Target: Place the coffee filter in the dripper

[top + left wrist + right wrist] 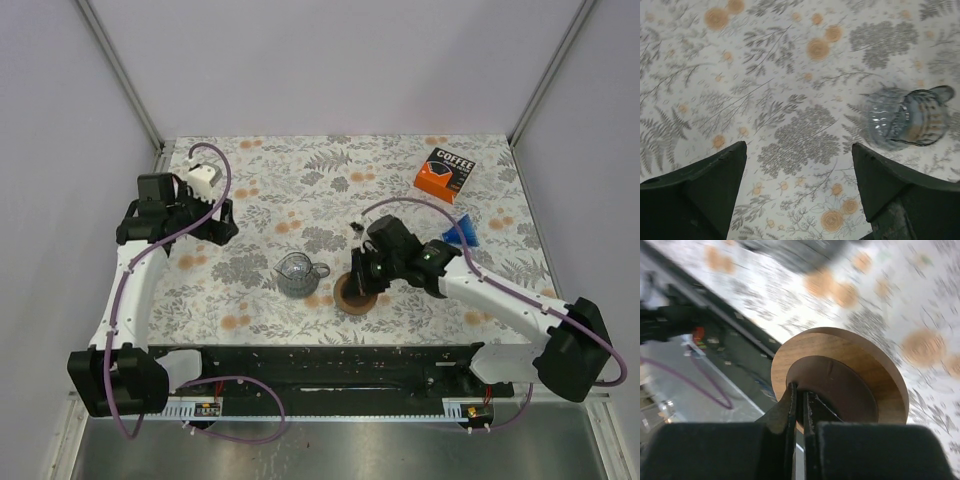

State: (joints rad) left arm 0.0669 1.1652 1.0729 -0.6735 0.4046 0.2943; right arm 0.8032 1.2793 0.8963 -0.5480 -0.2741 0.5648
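The dripper is a round piece with a light wooden ring, held in the air by my right gripper above the table near its front middle. A thin dark brown coffee filter lies inside the ring. My right gripper is over it. In the right wrist view the gripper has its fingers pressed almost together, pinching the filter's near edge. My left gripper is open and empty above the table at the left. In the left wrist view it is over bare cloth.
A ribbed glass jug with a handle stands just left of the dripper and also shows in the left wrist view. An orange coffee box and a blue object lie at the back right. The black base rail runs along the near edge.
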